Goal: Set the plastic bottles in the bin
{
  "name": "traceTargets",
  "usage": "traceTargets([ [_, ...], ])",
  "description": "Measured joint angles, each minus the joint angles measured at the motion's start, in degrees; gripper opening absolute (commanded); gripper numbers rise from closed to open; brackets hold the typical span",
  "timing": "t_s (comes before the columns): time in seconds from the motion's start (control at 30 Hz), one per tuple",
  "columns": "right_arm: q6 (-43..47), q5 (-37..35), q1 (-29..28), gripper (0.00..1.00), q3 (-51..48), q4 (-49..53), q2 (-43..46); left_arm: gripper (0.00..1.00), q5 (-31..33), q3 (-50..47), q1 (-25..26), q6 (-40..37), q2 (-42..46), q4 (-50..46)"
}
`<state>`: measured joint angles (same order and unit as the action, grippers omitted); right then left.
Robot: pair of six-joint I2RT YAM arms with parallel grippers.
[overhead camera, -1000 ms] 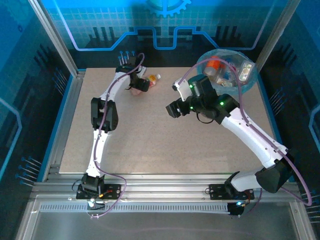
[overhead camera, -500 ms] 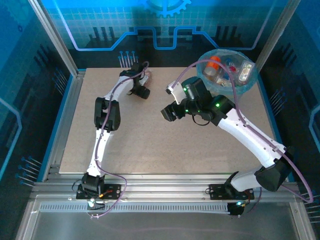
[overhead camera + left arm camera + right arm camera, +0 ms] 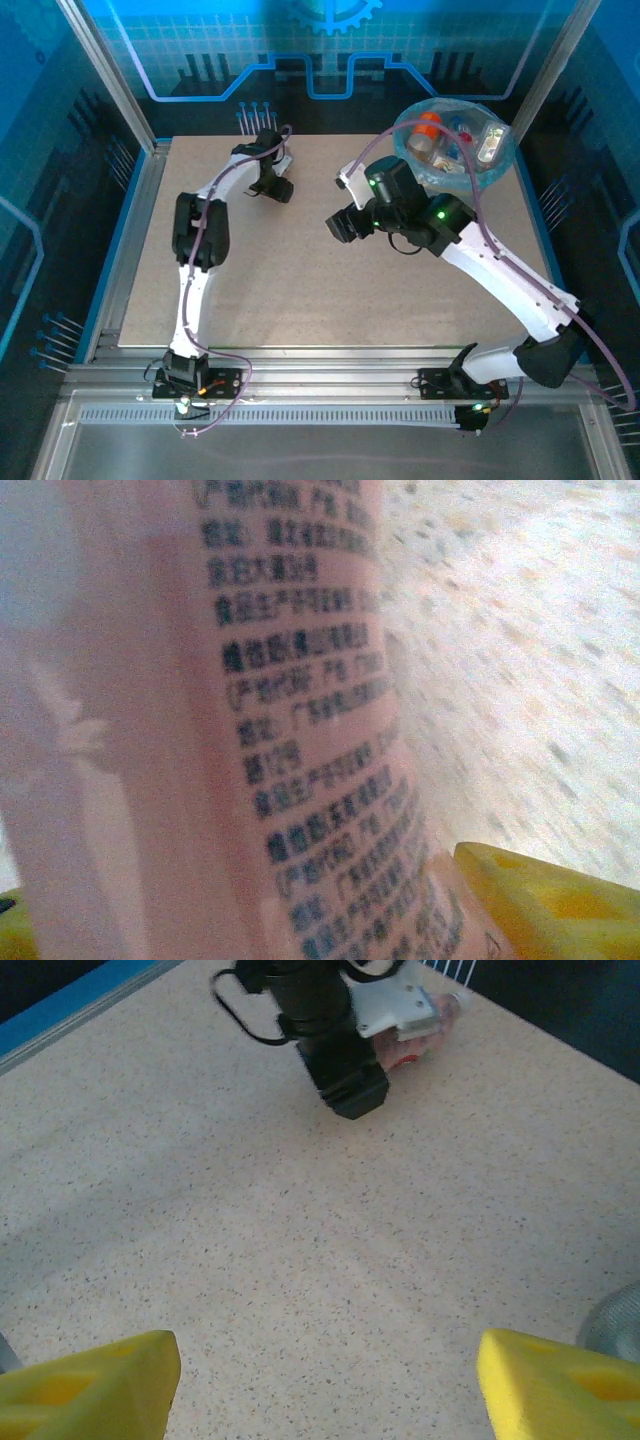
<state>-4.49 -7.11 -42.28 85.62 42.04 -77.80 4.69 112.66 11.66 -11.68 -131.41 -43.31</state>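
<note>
A pink plastic bottle (image 3: 250, 740) with a label of dark print stands close in front of the left wrist camera. My left gripper (image 3: 280, 920) is shut on it, a yellow fingertip (image 3: 550, 900) pressed against its right side. From above, the left gripper (image 3: 277, 187) sits left of the table's middle, toward the back, and covers the bottle. The right wrist view shows that bottle (image 3: 415, 1045) lying on the table under the left arm's black wrist (image 3: 335, 1055). My right gripper (image 3: 325, 1400) hangs open over bare tabletop, near the table's middle (image 3: 340, 222). The bin (image 3: 505, 160) at the far right holds several bottles (image 3: 430, 130).
The speckled beige table (image 3: 300, 290) is bounded by a metal frame and blue walls. The bin's grey edge (image 3: 615, 1325) shows at the lower right of the right wrist view. The right arm's white links (image 3: 500, 270) cross the table's right half.
My left gripper has closed on the pink bottle, which lay in sight beside it a second ago and is now covered from above. The right gripper has shifted slightly left.
</note>
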Motion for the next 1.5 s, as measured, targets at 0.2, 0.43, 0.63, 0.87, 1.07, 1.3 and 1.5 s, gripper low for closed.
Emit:
traceTargets([
  [0.2,-0.72,2.10,4.02,0.82,1.14,-0.22,3.21,0.51,-4.61,-21.90,3.67,4.24,28.81,13.40],
  [0.43,-3.87,13.38,13.88,0.90,2.23,-4.66,9.68,0.48,-9.49,-39.76,20.83,2.27,54.69,30.73],
  [0.63,-6.08,19.28,16.11,1.00,0.68,-11.37,17.25,0.49,-13.20,-49.81,24.72,2.16,60.72,36.11],
  [0.87,-9.70,24.81,16.24,0.95,0.52,-14.23,16.68,0.48,-18.01,-51.15,32.89,-2.45,64.00,36.04],
  [1.07,-14.69,23.80,17.42,0.78,0.33,-12.28,13.73,0.49,-17.57,-52.41,33.51,-3.80,66.10,36.39],
  [1.3,-18.95,34.47,18.73,0.49,0.52,-14.01,11.80,0.50,-17.55,-53.16,34.10,-5.90,67.06,36.20],
  [1.5,-20.96,39.78,18.88,0.11,2.40,-13.84,10.21,0.72,-16.50,-53.20,34.16,-7.32,67.21,35.71],
])
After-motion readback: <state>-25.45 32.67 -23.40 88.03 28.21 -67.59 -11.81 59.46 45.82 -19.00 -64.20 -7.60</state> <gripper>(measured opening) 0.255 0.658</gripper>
